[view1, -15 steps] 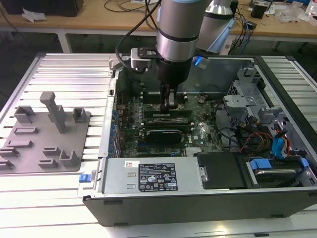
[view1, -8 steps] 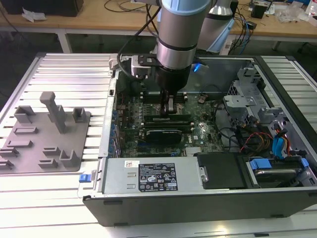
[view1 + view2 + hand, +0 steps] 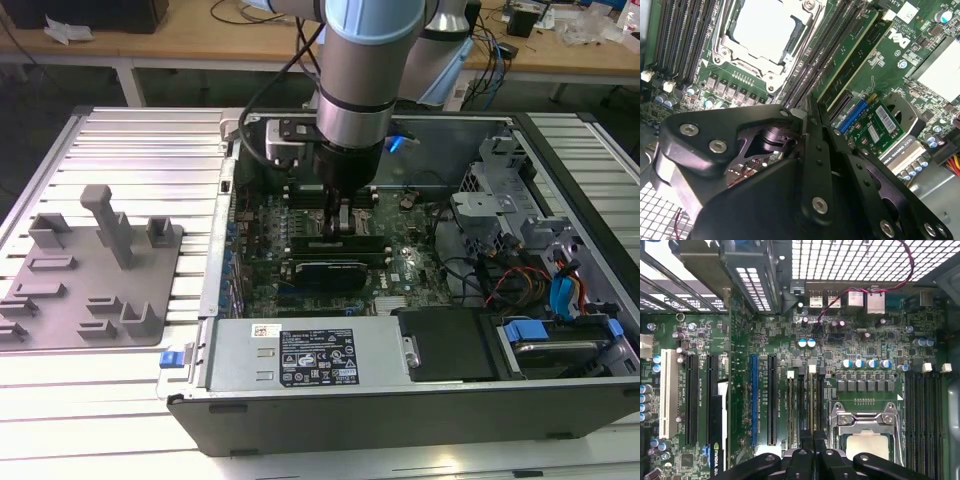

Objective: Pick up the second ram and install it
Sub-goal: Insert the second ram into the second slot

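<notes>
Looking into open computer case (image 3: pixel 400 425) on table (image 3: pixel 120 415): motherboard (image 3: pixel 875 340), drives and cabling inside. Tool (image 3: pixel 813 436) down in the case, clenched on the green second ram (image 3: pixel 813 402). Ram standing on edge in a slot just beside processor socket (image 3: pixel 867 422). Grey holder plate (image 3: pixel 60 320) beside case, on the exterior view's left.
</notes>
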